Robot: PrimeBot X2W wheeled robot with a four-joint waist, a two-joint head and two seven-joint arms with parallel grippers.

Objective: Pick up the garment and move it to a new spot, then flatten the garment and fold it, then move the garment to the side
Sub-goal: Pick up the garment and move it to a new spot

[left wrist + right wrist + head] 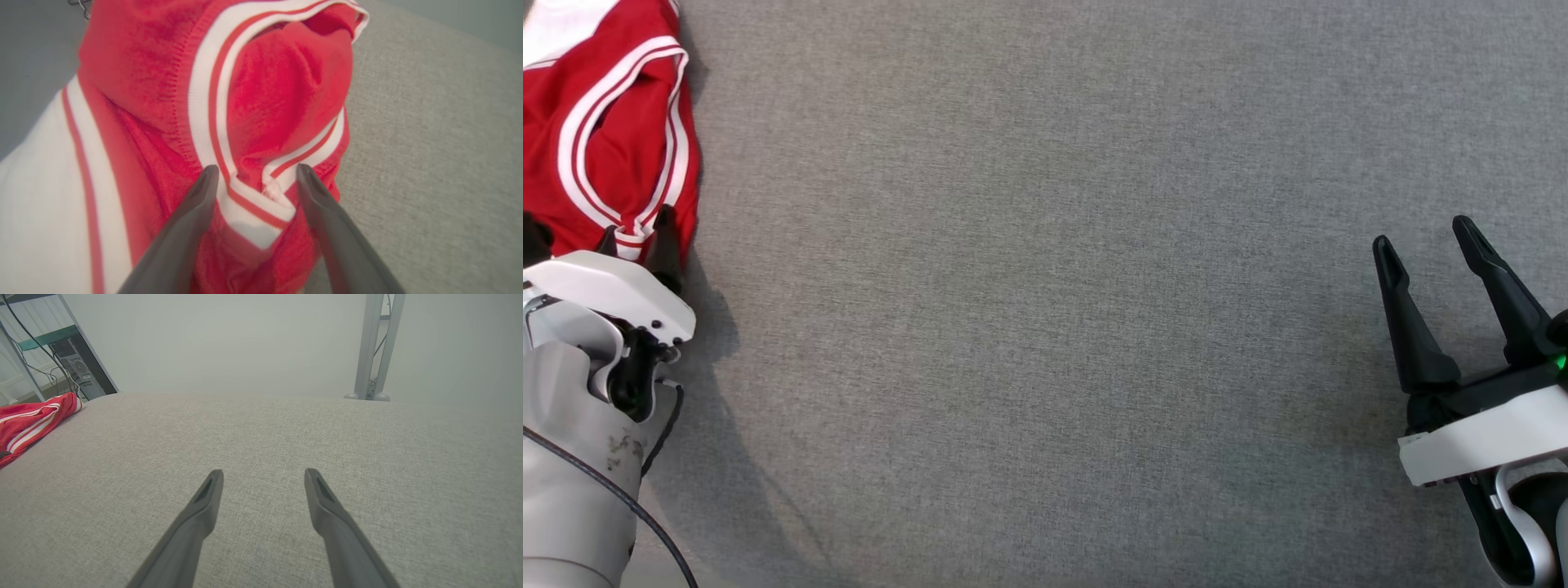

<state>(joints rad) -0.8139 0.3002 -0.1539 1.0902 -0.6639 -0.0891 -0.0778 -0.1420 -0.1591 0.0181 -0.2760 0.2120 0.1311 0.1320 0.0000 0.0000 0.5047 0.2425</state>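
Observation:
The garment (613,122) is a red sports top with white stripes, bunched at the far left of the grey surface. In the left wrist view the garment (265,94) lies close up, and its white-striped trim edge sits between the two fingers. My left gripper (257,173) is open, straddling that trim; in the head view my left gripper (637,237) stands at the garment's near edge. My right gripper (1425,237) hovers open over bare fabric at the lower right, nothing between its fingers. From the right wrist, the garment (28,420) lies far off to the left.
The grey fabric-covered table (1054,286) stretches wide between the two arms. Beyond its far edge the right wrist view shows a metal stand (374,347) and a shelf with a computer case (77,369) and cables.

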